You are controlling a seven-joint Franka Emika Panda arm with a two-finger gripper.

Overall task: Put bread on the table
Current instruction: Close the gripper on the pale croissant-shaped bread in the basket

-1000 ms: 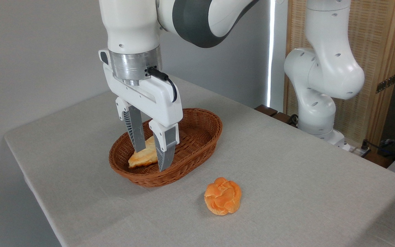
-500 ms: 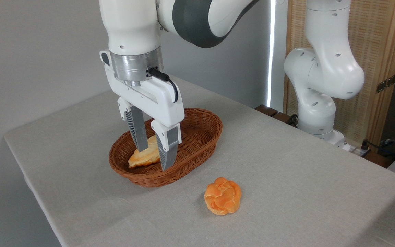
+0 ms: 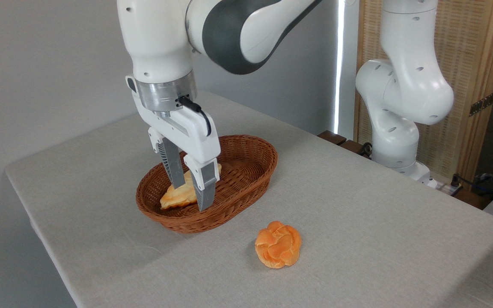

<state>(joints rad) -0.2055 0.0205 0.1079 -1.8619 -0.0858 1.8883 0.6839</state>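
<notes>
Fixed camera, single view. Item one: my arm [image 3: 212, 30], white with a dark grey joint band, entering from the top of the frame and reaching down left of centre. Item two: my gripper [image 3: 191, 197], pointing down into the basket; its two grey ribbed fingers [image 3: 171, 164] stand on either side of the bread with a wide gap between them; whether they are clamped on the bread I cannot tell, as the exact contact is partly hidden by the nearer finger. Item three: bread [image 3: 177, 196], pale golden with a browned tip, lying lengthwise inside the basket, its left end showing at the basket's lower left and a small part showing to the right of the fingers; it rests on the basket floor. Item four: basket [image 3: 246, 171], brown oval wicker, on the table left of centre. Item five: bun [image 3: 278, 244], round, orange, knotted, on the cloth below and right of the basket, apart from it. Item six: table [image 3: 357, 205], covered in light grey-beige cloth, filling the lower frame. Item seven: arm base [image 3: 400, 107], white, at the right edge of the table before a wooden slatted panel [image 3: 464, 64].
</notes>
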